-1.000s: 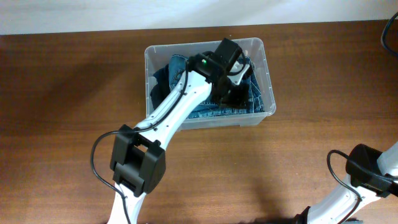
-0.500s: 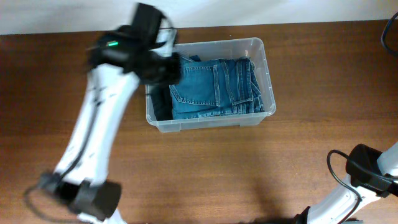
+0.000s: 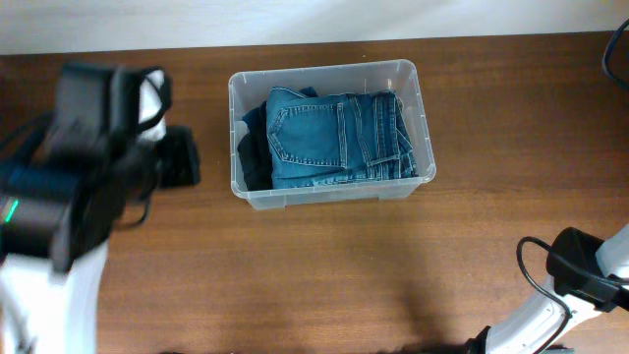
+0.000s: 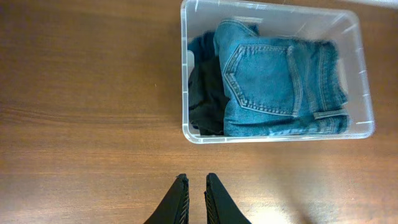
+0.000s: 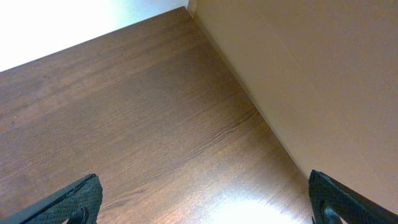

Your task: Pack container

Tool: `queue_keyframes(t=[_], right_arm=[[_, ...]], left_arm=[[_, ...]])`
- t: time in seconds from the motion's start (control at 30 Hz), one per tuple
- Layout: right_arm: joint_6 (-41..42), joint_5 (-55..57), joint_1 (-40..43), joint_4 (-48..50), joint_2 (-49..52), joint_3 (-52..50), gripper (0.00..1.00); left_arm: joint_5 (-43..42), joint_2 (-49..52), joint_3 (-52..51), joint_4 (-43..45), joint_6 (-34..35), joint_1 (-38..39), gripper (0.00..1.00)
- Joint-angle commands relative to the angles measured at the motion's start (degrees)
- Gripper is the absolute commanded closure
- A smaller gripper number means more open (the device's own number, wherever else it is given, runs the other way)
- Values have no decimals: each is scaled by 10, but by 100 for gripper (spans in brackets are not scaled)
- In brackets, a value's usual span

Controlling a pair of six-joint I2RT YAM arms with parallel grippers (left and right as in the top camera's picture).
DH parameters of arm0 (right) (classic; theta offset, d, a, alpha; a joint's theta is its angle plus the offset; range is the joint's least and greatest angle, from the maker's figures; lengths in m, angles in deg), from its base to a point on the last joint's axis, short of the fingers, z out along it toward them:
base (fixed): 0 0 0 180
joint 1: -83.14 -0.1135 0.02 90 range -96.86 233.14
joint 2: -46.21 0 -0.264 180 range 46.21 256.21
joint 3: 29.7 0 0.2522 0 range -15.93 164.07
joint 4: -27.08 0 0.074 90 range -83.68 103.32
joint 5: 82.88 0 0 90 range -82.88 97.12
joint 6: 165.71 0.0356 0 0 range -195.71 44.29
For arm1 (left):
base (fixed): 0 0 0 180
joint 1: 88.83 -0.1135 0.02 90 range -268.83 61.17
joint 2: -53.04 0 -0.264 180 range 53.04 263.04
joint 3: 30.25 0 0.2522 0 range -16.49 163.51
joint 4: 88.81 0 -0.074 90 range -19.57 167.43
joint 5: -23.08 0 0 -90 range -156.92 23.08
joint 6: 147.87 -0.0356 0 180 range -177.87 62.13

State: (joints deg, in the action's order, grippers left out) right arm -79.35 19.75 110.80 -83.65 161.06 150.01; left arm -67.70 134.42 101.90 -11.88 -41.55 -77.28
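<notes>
Container (image 3: 332,195): on worktop (image 3: 393,265), near back edge, about mid-width, long side parallel to that edge. Upright, no lid on.
Contents: folded blue jeans (image 3: 339,138) fill most of it, back pocket up; dark garment (image 3: 251,152) along left end wall.
Left gripper (image 4: 195,180): above bare worktop off container's left end, apart from it. Jaws nearly together, thin gap, nothing between.
Right gripper (image 5: 202,193): near back right corner of worktop, jaws spread wide, nothing held.
</notes>
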Motion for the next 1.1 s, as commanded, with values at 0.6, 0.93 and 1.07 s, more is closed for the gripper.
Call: queue_keyframes(t=[0.6,0.93,1.07], right_arm=[[1,5,1,-3,0,-1,2],[1,5,1,-3,0,-1,2],[1,5,1,-3,0,-1,2]], left_arm=[[163,-587,-508,133,173,-1,32],[160,-601,-738,335,214,-1,1],[159,-600,-781,390,215,-1,1]])
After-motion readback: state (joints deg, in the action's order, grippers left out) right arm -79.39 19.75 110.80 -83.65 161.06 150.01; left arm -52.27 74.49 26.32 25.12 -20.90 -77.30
